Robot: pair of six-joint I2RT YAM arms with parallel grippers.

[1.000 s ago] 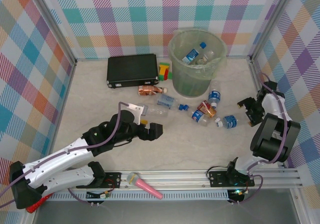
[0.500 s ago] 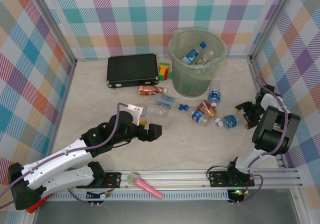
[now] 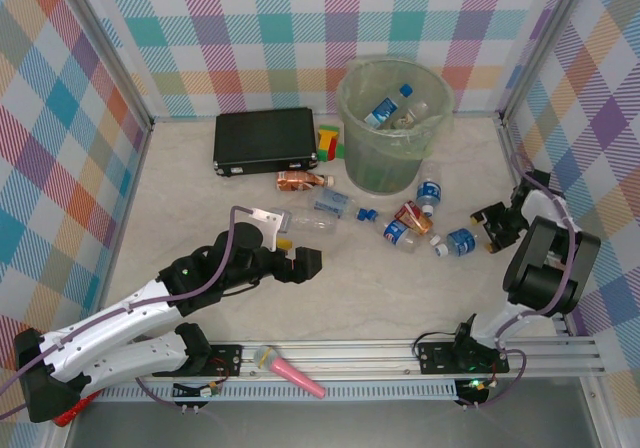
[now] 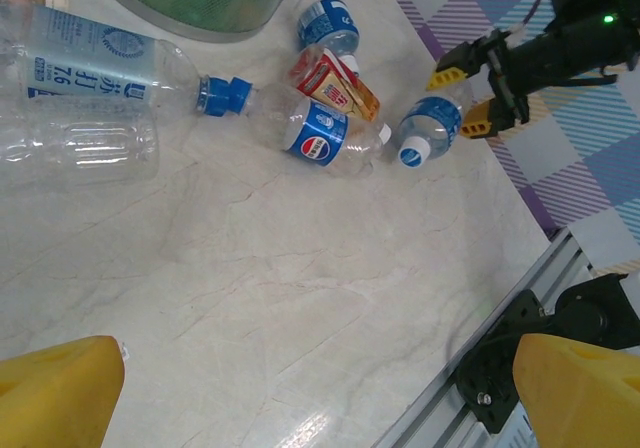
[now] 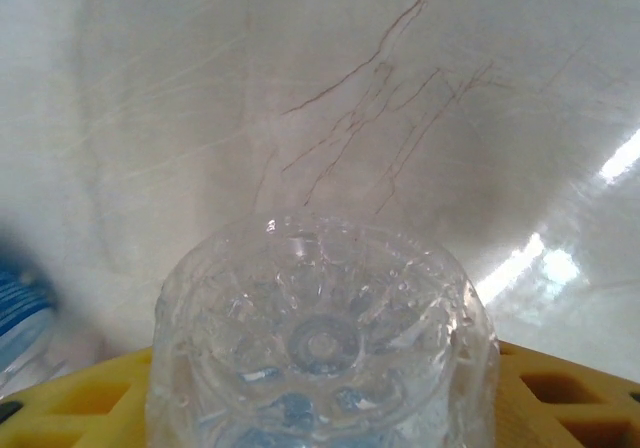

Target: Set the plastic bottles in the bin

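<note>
While beside the right wall (image 3: 600,118), right hand (image 3: 485,230) astride bottle (image 3: 458,241), bare tabletop (image 3: 400,298) nearby.

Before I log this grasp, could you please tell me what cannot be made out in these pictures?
1. Whether the right gripper grips the blue-labelled bottle: in the right wrist view the bottle's base and the bottom edge hide the contact, and it is too small in the top view.
2. How many bottles lie in the bin: top view, its cloudy wall and liner hide them.
3. The left gripper fingers behind their tips: left wrist view, cut off by the bottom edge.
</note>
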